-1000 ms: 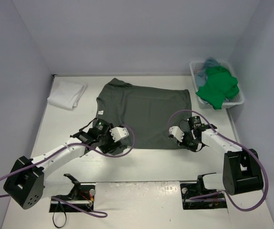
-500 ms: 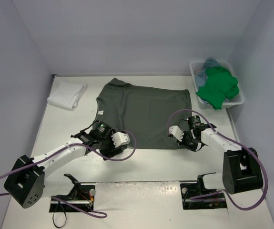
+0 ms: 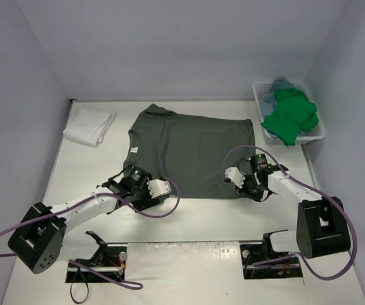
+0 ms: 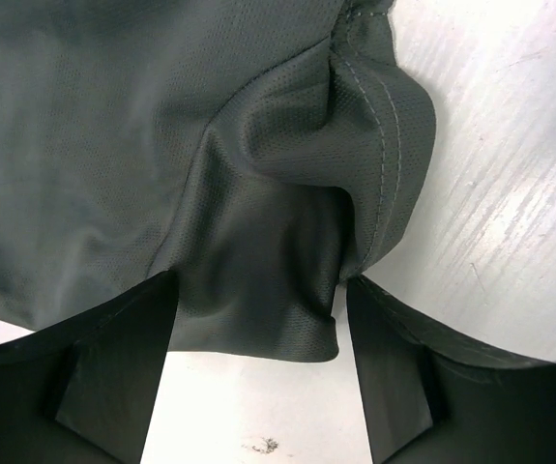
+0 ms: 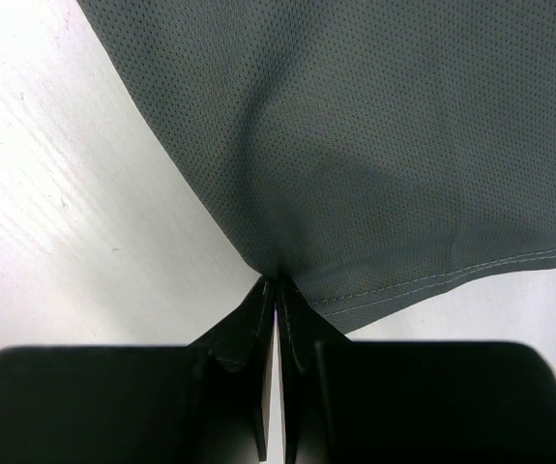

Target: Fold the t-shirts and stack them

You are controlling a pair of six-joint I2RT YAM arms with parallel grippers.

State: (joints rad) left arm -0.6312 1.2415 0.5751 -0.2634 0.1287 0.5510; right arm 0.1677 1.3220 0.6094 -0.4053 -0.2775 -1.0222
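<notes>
White tabletop (image 3: 74, 162), dark grey t-shirt (image 3: 192, 152) spread flat mid-surface. Near-left hem corner bunched between part-open left fingers (image 4: 113, 362), ungripped. Near-right hem corner pinched in closed right fingers (image 5: 258, 333).

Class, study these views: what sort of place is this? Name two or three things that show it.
Most likely a robotics lab test cell: a left arm and right arm bolted to a white table, bare pale walls around it, and a dark grey t-shirt laid out.
</notes>
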